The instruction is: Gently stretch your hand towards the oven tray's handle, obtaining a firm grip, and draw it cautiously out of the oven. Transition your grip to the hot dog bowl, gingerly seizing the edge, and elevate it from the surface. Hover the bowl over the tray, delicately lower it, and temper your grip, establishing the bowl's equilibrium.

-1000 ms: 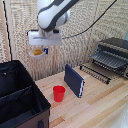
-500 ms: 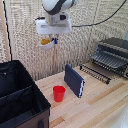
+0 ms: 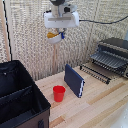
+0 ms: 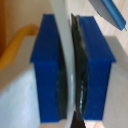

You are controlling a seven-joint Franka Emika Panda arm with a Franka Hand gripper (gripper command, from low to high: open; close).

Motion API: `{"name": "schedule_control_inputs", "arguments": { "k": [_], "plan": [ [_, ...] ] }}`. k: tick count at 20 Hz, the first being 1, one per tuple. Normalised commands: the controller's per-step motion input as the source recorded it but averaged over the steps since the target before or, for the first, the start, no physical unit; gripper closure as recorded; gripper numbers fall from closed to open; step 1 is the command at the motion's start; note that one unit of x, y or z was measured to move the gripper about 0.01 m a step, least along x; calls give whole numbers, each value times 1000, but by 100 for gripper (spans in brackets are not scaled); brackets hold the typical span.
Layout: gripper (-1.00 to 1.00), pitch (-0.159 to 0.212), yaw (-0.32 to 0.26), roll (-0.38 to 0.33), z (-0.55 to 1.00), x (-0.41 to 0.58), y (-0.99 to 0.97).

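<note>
My gripper [image 3: 60,34] hangs high above the table, shut on the rim of the hot dog bowl [image 3: 53,36], a small white bowl with yellow food. In the wrist view the blue fingers [image 4: 47,65] clamp the bowl's thin white rim [image 4: 62,30], with the yellow food [image 4: 14,52] beside it. The dark oven [image 3: 118,46] stands at the exterior view's right. Its slatted grey oven tray [image 3: 107,59] sticks out in front of it. The bowl is well to the left of the tray and above it.
A narrow black wire rack [image 3: 95,73] lies in front of the oven. A blue box [image 3: 74,80] stands upright mid-table, with a red cup [image 3: 59,93] beside it. A big black fabric case [image 3: 20,100] fills the exterior view's lower left.
My gripper has carried the bowl toward the exterior view's right, closer to the oven, staying high above the table.
</note>
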Motion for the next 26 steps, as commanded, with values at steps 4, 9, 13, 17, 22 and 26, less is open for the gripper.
{"name": "schedule_control_inputs", "arguments": {
  "k": [4, 9, 13, 17, 22, 26],
  "plan": [
    [100, 0, -164, 0, 334, 0, -735],
    [100, -32, -134, 0, 175, -28, -815],
    [100, -71, -125, 0, 30, -94, -834],
    [100, -93, -117, 0, 0, -116, -851],
    [100, -110, -106, 0, 0, -141, -874],
    [100, -111, -86, 0, -22, -161, -917]
  ]
}}
